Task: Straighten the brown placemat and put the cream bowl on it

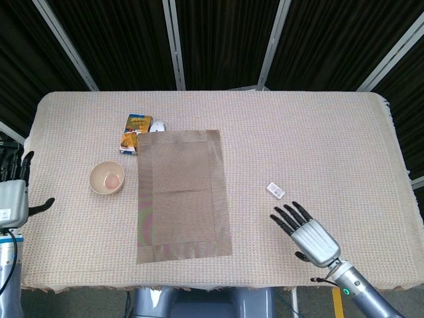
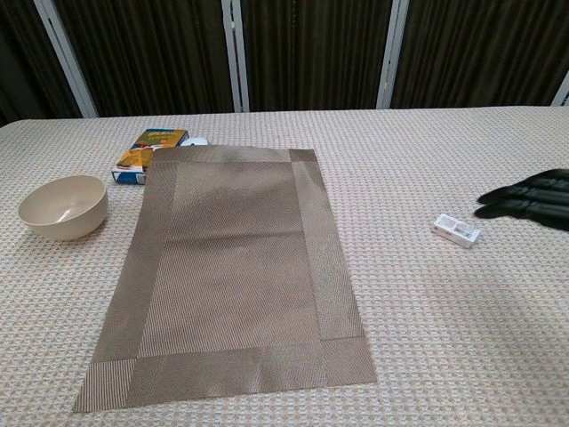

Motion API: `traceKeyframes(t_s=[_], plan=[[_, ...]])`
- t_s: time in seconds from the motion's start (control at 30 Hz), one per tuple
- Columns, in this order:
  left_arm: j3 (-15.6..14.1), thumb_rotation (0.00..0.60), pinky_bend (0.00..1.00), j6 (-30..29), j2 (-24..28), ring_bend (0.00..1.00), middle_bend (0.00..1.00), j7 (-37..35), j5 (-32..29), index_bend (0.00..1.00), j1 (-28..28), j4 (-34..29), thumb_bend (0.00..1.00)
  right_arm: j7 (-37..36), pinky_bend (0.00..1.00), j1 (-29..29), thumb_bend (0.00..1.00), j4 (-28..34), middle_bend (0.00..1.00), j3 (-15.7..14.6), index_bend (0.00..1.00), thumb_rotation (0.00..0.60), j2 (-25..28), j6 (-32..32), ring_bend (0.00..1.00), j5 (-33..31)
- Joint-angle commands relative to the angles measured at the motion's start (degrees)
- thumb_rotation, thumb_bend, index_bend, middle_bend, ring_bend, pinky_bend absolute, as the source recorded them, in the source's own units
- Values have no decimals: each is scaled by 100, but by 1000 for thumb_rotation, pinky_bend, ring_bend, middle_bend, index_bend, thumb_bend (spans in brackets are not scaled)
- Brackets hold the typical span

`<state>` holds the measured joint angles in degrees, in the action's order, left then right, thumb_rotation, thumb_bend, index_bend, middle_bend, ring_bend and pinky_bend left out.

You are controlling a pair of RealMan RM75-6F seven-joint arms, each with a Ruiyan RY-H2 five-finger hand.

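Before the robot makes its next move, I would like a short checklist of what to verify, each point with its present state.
1. Brown woven placemat lies flat, with no folds showing: ok.
2. Placemat edges parallel to the table edge: not ok, slightly skewed.
3. Round cream bowl upright, beside the placemat, not on it: ok for pickup.
4. Left hand holds nothing, off the table's left edge: ok.
5. Right hand holds nothing, fingers spread above the table: ok.
6. Small white box lies off the placemat, near the right hand: ok.
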<state>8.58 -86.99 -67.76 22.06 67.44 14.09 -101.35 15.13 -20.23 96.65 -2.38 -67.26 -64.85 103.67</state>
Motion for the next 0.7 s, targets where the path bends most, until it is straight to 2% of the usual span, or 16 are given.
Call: traceKeyframes(t_s=[0.03, 0.17, 0.33, 0.5, 0.7], plan=[[-169, 600, 0, -29, 282, 0, 0, 45, 70, 0, -164, -283, 0, 201, 0, -579, 0, 478, 0, 39, 11, 600, -296, 873, 0, 32], [-161, 600, 0, 45, 342, 0, 0, 49, 47, 0, -172, -361, 0, 744, 0, -792, 0, 485, 0, 119, 12, 600, -685, 1358, 0, -188], [-156, 600, 0, 57, 340, 0, 0, 26, 141, 0, -178, -393, 0, 1240, 0, -1074, 0, 193, 0, 255, 31, 600, -1327, 1837, 0, -442], [-162, 600, 0, 112, 314, 0, 0, 15, 157, 0, -181, -373, 0, 1547, 0, -1245, 0, 23, 0, 408, 46, 600, -1728, 2012, 0, -685], [-136, 600, 0, 192, 296, 0, 0, -4, 121, 0, -169, -324, 0, 1901, 0, -1381, 0, -50, 0, 489, 49, 600, -1961, 2120, 0, -940]])
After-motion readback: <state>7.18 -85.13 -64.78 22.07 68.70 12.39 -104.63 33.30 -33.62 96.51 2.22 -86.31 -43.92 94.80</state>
